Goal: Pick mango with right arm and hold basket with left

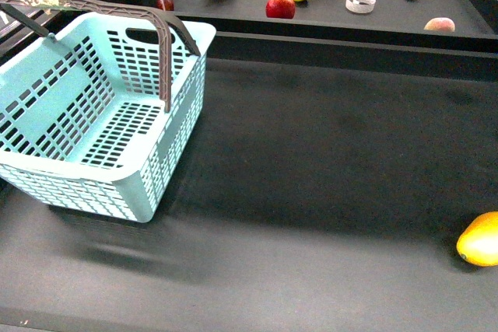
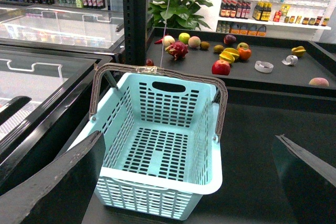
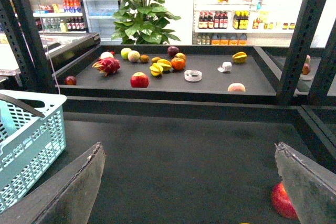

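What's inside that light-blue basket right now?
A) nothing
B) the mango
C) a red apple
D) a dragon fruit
A: the left wrist view looks down into the basket and its slotted bottom is bare; the mango lies outside it on the dark table.

Pale turquoise slotted basket (image 1: 54,106), grey-brown handles (image 1: 166,60), yellow-orange mango (image 1: 480,239), black mat (image 1: 327,161)

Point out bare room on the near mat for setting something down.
The wide mat between the basket and the mango is bare. The back tray is crowded at its left, around the apple.
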Motion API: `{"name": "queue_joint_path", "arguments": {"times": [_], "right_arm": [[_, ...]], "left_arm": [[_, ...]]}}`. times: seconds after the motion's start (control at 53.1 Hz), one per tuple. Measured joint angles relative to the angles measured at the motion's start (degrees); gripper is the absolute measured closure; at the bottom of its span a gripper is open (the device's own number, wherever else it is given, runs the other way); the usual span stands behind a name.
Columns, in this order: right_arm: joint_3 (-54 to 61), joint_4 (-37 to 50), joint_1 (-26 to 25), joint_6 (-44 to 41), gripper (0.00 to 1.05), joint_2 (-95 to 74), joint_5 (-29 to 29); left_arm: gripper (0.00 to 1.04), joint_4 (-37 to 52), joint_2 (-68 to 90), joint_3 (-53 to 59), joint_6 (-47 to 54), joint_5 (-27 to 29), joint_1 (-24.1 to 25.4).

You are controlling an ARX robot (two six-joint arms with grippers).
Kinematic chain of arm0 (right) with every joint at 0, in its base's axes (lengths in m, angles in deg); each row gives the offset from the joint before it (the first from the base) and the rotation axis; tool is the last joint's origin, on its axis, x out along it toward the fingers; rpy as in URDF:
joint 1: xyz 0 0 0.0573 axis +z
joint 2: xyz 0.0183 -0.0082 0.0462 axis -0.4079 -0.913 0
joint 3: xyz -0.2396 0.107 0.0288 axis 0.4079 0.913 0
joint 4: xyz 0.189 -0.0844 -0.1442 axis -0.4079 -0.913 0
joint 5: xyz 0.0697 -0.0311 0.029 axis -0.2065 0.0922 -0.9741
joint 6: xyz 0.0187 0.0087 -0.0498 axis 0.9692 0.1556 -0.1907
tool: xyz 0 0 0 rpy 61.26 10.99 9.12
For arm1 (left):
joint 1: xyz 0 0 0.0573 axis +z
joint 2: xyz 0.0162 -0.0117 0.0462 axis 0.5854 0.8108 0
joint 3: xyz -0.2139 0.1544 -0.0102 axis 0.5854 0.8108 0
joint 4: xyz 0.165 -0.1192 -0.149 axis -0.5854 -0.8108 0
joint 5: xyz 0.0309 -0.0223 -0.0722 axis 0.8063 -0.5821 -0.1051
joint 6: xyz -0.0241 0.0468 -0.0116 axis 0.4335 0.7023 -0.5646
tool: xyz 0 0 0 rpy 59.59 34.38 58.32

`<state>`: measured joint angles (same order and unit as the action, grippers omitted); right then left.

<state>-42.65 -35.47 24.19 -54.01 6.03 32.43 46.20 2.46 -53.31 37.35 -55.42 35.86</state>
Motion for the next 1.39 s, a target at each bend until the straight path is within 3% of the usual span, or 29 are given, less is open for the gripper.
{"name": "queue_joint_path", "arguments": {"times": [0.866, 0.904, 0.998, 1.073, 1.243, 1.393], "right_arm": [[0.00, 0.00, 0.00, 0.00, 0.08, 0.00, 0.00], [0.00, 0.00, 0.00, 0.00, 0.08, 0.00, 0.02], [0.00, 0.00, 0.00, 0.02, 0.08, 0.00, 0.13], [0.00, 0.00, 0.00, 0.02, 0.08, 0.00, 0.04], [0.00, 0.00, 0.00, 0.02, 0.08, 0.00, 0.02], [0.00, 0.00, 0.00, 0.02, 0.08, 0.00, 0.02]], "left_arm": [[0.06, 0.00, 0.00, 0.00, 0.00, 0.00, 0.00], [0.06, -0.46, 0.50, -0.07, -1.40, 3.19, -1.05], [0.06, -0.33, 6.64, -0.24, -9.51, 22.73, -6.88], [0.06, 3.43, 12.33, -0.50, -14.84, 30.08, -8.76], [0.06, 14.69, 30.27, -4.00, -21.66, 31.02, -10.78], [0.06, 25.55, 48.24, -8.24, -27.91, 26.43, -10.12]]}}
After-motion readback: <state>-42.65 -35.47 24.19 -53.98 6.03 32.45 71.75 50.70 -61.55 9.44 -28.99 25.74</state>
